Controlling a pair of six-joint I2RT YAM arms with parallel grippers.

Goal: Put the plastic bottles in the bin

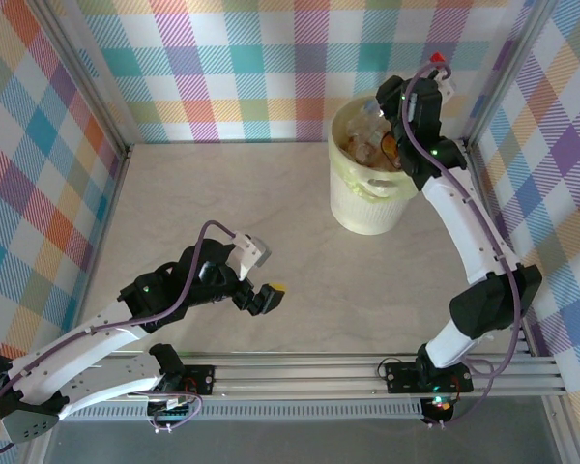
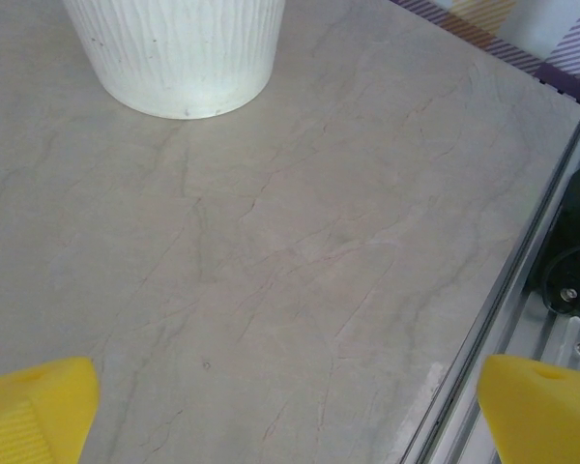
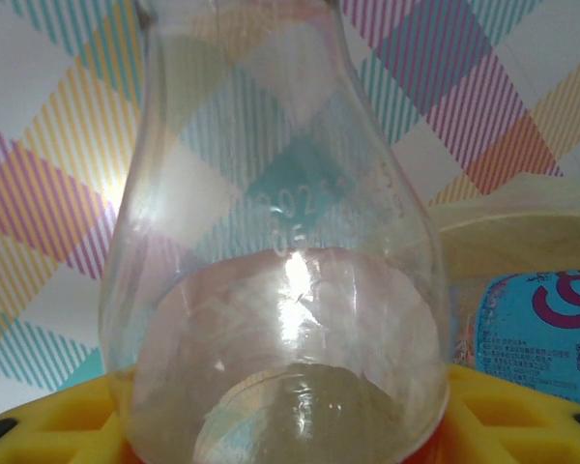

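Your right arm (image 1: 464, 222) is stretched out over the large round pale-yellow plastic bin (image 1: 362, 208) at the far side of the pale marbled tabletop (image 1: 222, 213), and the right arm's yellow fingers (image 3: 68, 420) are clamped on a clear plastic bottle (image 3: 280, 290). In the wrist view the wide body sits right between the pads and the shoulders narrow up toward the camera side, so the long axis runs across the fingers, narrow end sticking up beside the camera. Here's the relation that matters: from above, the end of that arm hangs over the far right part of the bin's mouth, with the heap of plastic bottles (image 1: 362, 145) already inside lying below and a little to its left. From the wrist you can see the bin's rim (image 3: 522, 227) curving past on the right, with a blue-labelled bottle (image 3: 541, 333) just under it. So the drop zone lies beneath the fingers and slightly leftward; whether the narrow end pokes out past the back rim, I can't tell from these views. My read is that you're at the release step, and letting go calls for the bottle's whole length to be inside the rim, or it may tip off the edge. Over on the other side, your left arm (image 1: 106, 333) is well apart from the bin, low over the near tabletop, and the left arm's yellow fingers (image 2: 29, 411) are spread wide with nothing between them, facing the bin's base (image 2: 174, 48), so the right arm is plainly the nearer one and the one on the job
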